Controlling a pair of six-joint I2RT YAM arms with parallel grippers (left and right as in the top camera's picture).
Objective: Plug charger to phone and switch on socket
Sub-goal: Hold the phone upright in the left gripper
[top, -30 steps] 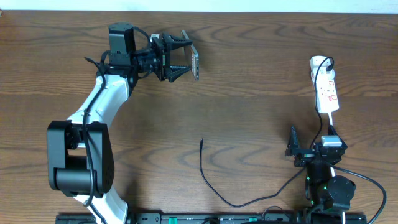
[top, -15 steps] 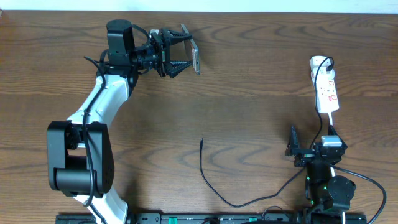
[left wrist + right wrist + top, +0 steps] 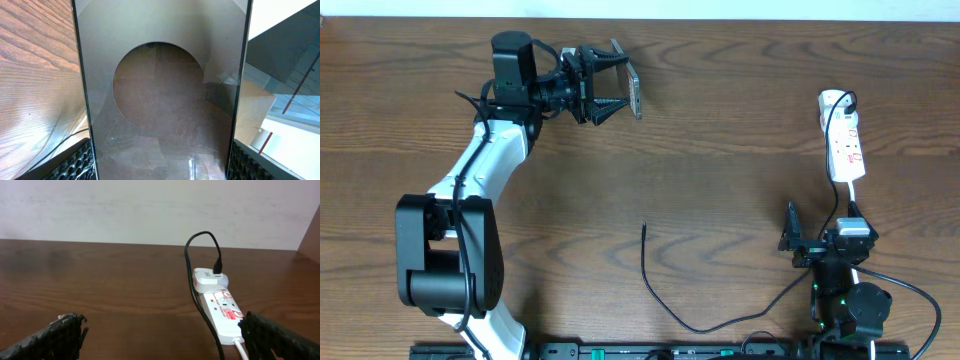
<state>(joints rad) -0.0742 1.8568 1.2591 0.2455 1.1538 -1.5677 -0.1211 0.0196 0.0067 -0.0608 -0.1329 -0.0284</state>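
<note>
Currently the left gripper (image 3: 618, 85) holds the phone (image 3: 634, 97) on edge above the far middle of the surface (image 3: 720, 180), jaws closed across the slab. The charger (image 3: 655, 285) lies loose near the middle of the front edge, its free end well apart from the phone. The socket (image 3: 845, 140) sits by the right edge, and the charger's other end appears plugged in. The right gripper (image 3: 160, 330) stands wide and empty near the front-right corner. Recommendation: bring the phone toward the free end with its port end exposed, and keep the grip firm.
</note>
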